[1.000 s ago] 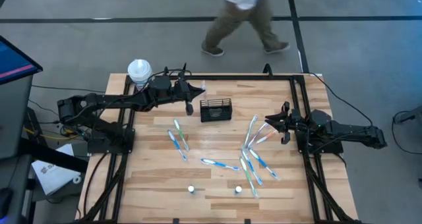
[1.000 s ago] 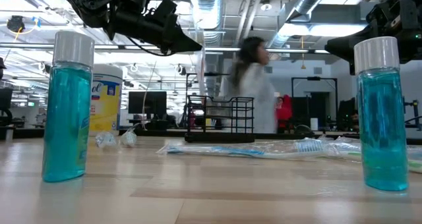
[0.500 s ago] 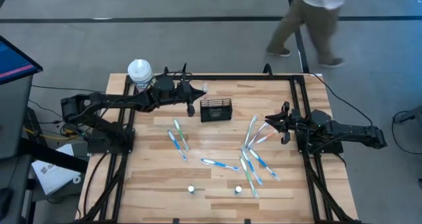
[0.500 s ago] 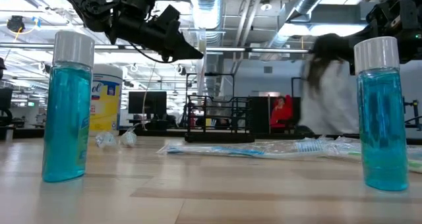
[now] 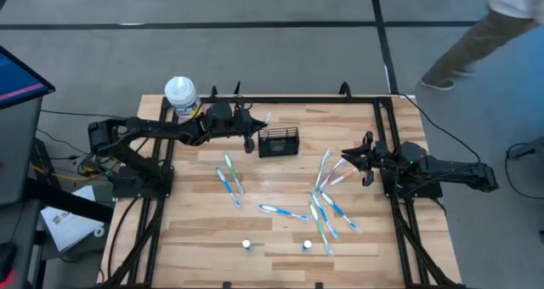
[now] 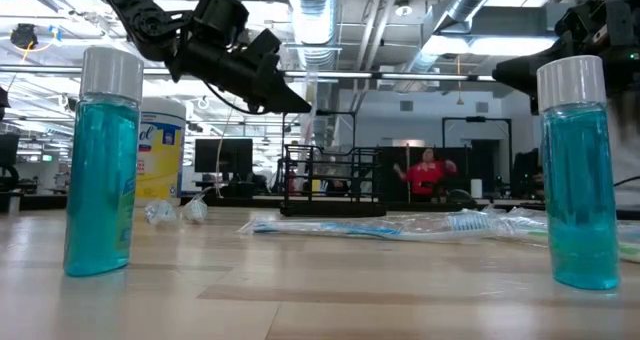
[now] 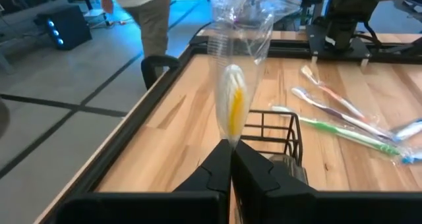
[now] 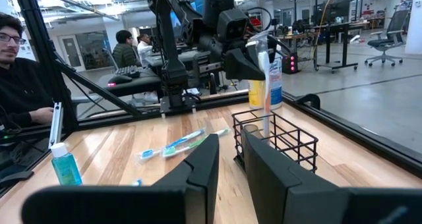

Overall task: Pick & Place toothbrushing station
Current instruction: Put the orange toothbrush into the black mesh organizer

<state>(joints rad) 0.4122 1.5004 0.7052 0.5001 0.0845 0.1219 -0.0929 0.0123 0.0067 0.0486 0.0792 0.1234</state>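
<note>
The toothbrushing station, a small black wire holder (image 5: 278, 142) (image 8: 273, 140), stands on the wooden table toward its far edge. Just left of it and above it, my left gripper (image 5: 252, 127) (image 7: 231, 159) is shut on a toothbrush in a clear wrapper (image 7: 232, 105) (image 8: 264, 85). The toothbrush's lower end reaches the holder's rim; I cannot tell whether it is inside. My right gripper (image 5: 364, 160) (image 8: 229, 159) waits open at the table's right side, with nothing between its fingers. My left gripper pinches the wrapped toothbrush between its two fingertips (image 7: 223, 159), partway along its length. The fingers come from the table's left, slanting a little down, and lie across it. The toothbrush stands about upright, its wrapped upper part (image 7: 241, 26) above the fingers and its lower part (image 8: 266, 122) running down at the holder.
Several loose toothbrushes lie on the table at the left (image 5: 228, 177) and the right (image 5: 327, 200) of its middle. Two small bottles of blue liquid (image 5: 246, 245) (image 5: 307, 245) stand near the near edge. A yellow canister with a white cap (image 5: 179, 93) stands at the far left corner. A person (image 5: 484, 30) walks beyond the table.
My left gripper has sunk and gone a little toward the holder, still shut on the wrapped toothbrush, which has come down with it, upright. A person has walked past the table's far side from left to right.
</note>
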